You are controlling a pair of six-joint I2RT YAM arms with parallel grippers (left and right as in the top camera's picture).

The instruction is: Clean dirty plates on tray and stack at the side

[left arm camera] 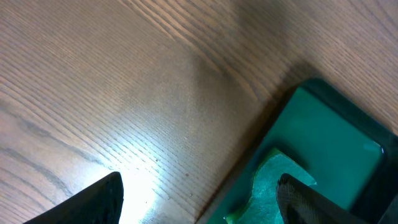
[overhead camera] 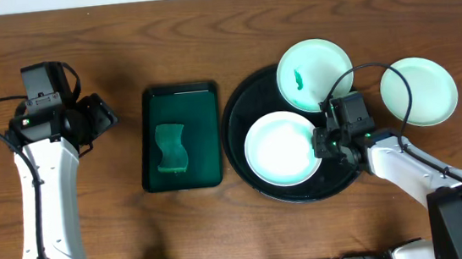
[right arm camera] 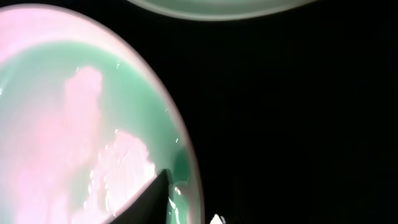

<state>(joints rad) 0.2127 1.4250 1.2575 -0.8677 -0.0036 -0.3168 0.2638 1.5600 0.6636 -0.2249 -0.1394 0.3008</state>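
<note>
The round black tray [overhead camera: 239, 120] carries two plates. The far plate [overhead camera: 315, 75] has a green smear. The near plate [overhead camera: 280, 150] fills the left of the right wrist view as a pale green plate [right arm camera: 74, 124]. My right gripper [overhead camera: 324, 142] straddles its right rim: one finger [right arm camera: 146, 199] lies on the inside, the other tip peeps out past the rim, and the gripper [right arm camera: 189, 202] is closing on that rim. A third plate [overhead camera: 418, 90] lies on the table right of the tray. My left gripper [overhead camera: 101, 116] hangs open over bare wood, its jaws [left arm camera: 199, 186] wide apart.
A dark green rectangular tray [overhead camera: 199, 107] holding a green sponge [overhead camera: 172, 148] stands between the arms. The left wrist view shows its corner [left arm camera: 329, 124] and the sponge [left arm camera: 267, 180] beside the right finger. Bare wood table [overhead camera: 120, 208] lies around it.
</note>
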